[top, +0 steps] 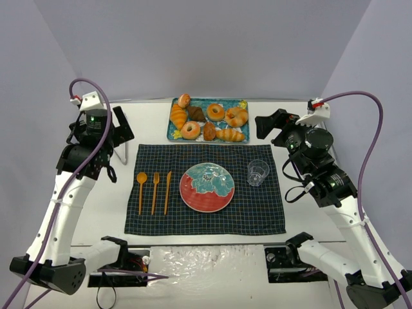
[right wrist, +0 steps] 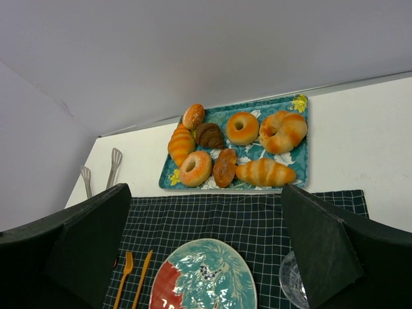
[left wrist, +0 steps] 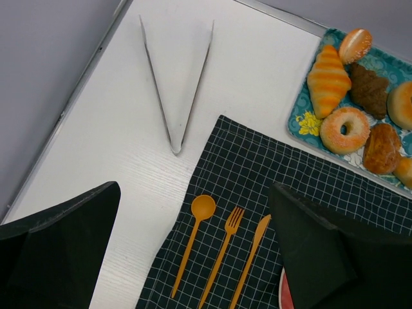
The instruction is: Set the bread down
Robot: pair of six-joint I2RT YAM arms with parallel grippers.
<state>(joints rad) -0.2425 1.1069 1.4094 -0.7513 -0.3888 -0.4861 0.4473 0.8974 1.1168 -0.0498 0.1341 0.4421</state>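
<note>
The bread [top: 190, 130] is a small golden-orange ring with a paler inner rim. It lies at the front left of the teal tray [top: 225, 103] at the back of the table. It also shows in the left wrist view [left wrist: 344, 129] and the right wrist view [right wrist: 195, 168]. My left gripper [top: 123, 125] is open and empty, raised above the table left of the tray. My right gripper [top: 266, 125] is open and empty, raised right of the tray. Neither touches the bread.
The tray also holds a darker-topped ring [top: 215, 111], a twisted ring [top: 236, 116], croissants and rolls. On the checked placemat [top: 257, 212] lie a red and teal plate [top: 206, 187], a clear cup [top: 257, 172] and an orange spoon, fork and knife [top: 154, 192]. Metal tongs [left wrist: 177, 96] lie left of the mat.
</note>
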